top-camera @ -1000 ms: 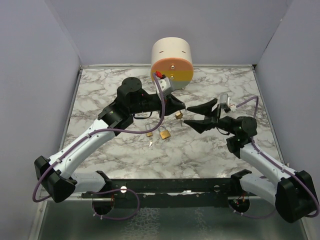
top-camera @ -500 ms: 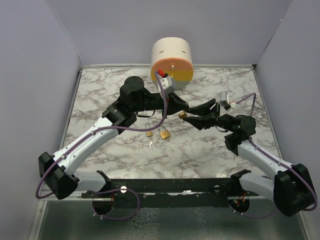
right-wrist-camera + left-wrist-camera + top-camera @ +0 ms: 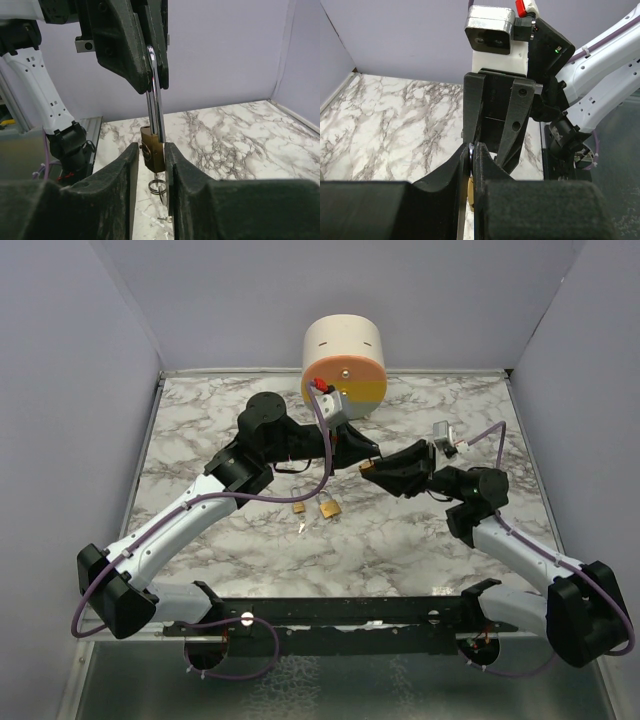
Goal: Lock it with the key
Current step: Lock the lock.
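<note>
Left hand [image 3: 471, 160]: closed, pinching the silver shackle [image 3: 154, 100] of the padlock [image 3: 152, 147], which hangs upright in the air above the marble surface [image 3: 200, 430]. Right hand [image 3: 151, 160]: fingers stand either side of the brass body, close against it; whether they press it cannot be told. A key ring [image 3: 157, 186] shows just below the body. A second padlock [image 3: 329, 508] lies on the surface, well apart.

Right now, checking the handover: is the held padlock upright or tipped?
Upright: shackle up in the left tool, brass body hanging inside the right tool.
</note>
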Robot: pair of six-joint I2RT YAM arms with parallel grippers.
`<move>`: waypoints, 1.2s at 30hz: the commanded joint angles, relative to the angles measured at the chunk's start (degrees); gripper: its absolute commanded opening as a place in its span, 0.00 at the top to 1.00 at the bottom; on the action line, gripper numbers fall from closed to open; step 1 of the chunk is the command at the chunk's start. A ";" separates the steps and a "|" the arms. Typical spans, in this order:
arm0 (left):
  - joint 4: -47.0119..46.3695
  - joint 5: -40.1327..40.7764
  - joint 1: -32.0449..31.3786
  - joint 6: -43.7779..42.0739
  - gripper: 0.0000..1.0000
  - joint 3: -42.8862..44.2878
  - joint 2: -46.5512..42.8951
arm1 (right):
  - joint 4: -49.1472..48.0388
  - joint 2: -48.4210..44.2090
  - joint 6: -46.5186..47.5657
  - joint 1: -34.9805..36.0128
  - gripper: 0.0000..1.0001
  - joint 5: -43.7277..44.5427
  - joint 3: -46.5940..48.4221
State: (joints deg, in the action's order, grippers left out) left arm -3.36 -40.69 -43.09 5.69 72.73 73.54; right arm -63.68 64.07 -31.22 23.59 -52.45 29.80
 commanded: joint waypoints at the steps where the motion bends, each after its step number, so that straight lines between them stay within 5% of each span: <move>1: -2.86 -0.73 0.05 0.35 1.00 0.75 0.29 | -0.65 -0.07 0.17 0.49 0.77 -1.26 1.70; 6: -2.83 -0.34 0.07 0.37 1.00 0.58 0.72 | 0.52 -0.42 0.75 0.71 0.97 -1.50 2.32; 11: -2.91 0.01 0.06 0.45 0.92 0.47 0.70 | 4.00 -1.02 2.58 0.84 0.98 -0.35 2.42; 13: -2.83 1.16 0.10 0.46 0.73 0.06 0.14 | 6.65 -1.83 3.92 0.88 0.98 1.46 2.22; 15: -2.39 3.70 0.05 0.07 0.18 -0.59 -1.20 | 9.55 -3.24 5.83 0.85 0.98 3.28 1.88; 16: -2.40 5.70 0.04 0.04 0.03 -1.14 -2.06 | 11.00 -3.93 6.69 0.85 0.98 3.99 1.84; 27: -13.62 25.60 0.12 1.14 0.05 -10.88 -13.45 | 17.13 -6.75 9.54 0.93 0.98 2.21 2.16; 36: -11.28 20.65 0.07 2.18 0.24 -6.50 -8.62 | 19.64 -8.08 11.22 0.88 0.98 3.93 2.14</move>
State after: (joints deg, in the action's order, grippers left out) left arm -14.68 -19.90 -43.09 7.03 63.40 62.35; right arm -44.93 57.21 -21.12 24.27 -50.11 30.52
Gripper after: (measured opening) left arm 0.802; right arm 0.081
